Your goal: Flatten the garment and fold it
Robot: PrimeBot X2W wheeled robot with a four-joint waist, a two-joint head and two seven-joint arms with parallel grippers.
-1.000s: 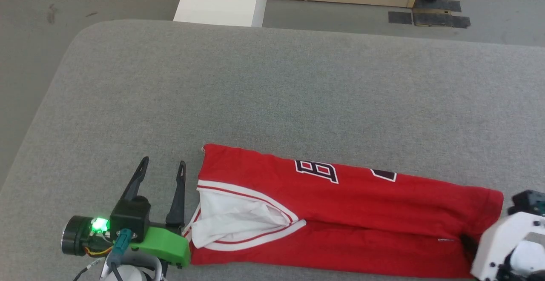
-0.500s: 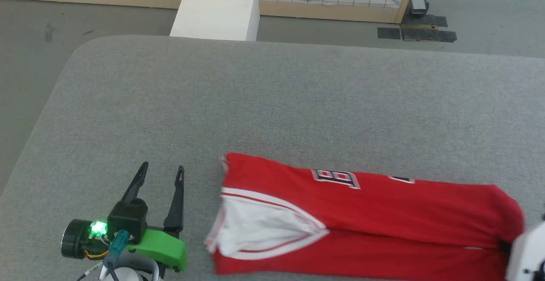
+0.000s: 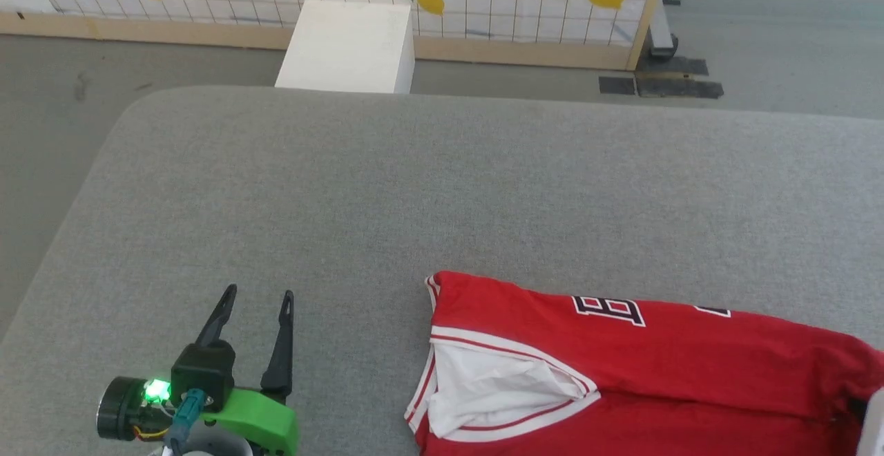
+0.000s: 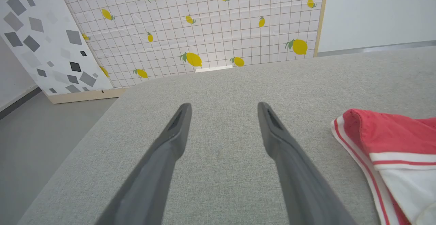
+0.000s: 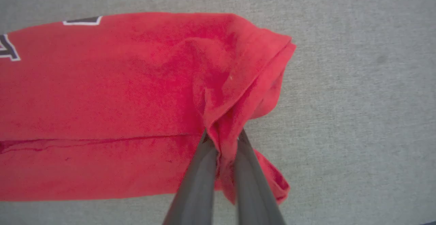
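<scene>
Red garment with white, red-striped trim lower right, grey table, lemon-print grid panel at top, my left gripper black and green

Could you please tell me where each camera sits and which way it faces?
Head view: on the head, facing forward and down at table and garment; left gripper, open, lower left.
Left wrist view: on the left wrist, facing along its fingers across the table toward the lemon-print panel.
Right wrist view: on the right wrist, facing down; right gripper shut on the garment's bunched end.
Shared: all three show garment and table.
</scene>
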